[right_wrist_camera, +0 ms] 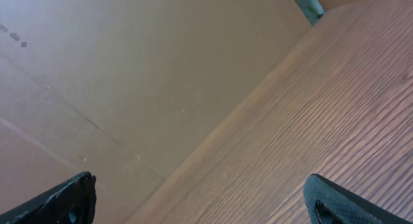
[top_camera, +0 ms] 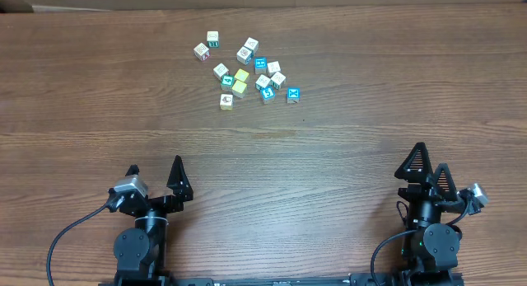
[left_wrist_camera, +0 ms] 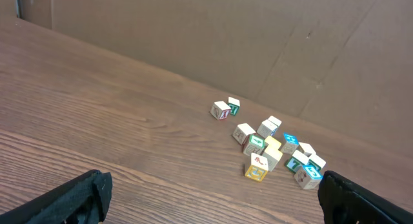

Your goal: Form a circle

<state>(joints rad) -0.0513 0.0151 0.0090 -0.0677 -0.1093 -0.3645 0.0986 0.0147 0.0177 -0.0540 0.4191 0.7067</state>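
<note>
Several tiny toy cubes with white, cyan and yellow faces lie in a loose scatter at the far middle of the wooden table. No circle shows among them. The left wrist view has the same cubes ahead and to the right. A white pair sits slightly apart at the scatter's left, and a cyan cube marks its right end. My left gripper is open and empty at the near left. My right gripper is open and empty at the near right, with no cubes in its view.
A brown cardboard wall rises behind the table's far edge. A teal strip stands at the wall's corner in the right wrist view. Bare wood lies between both grippers and the cubes.
</note>
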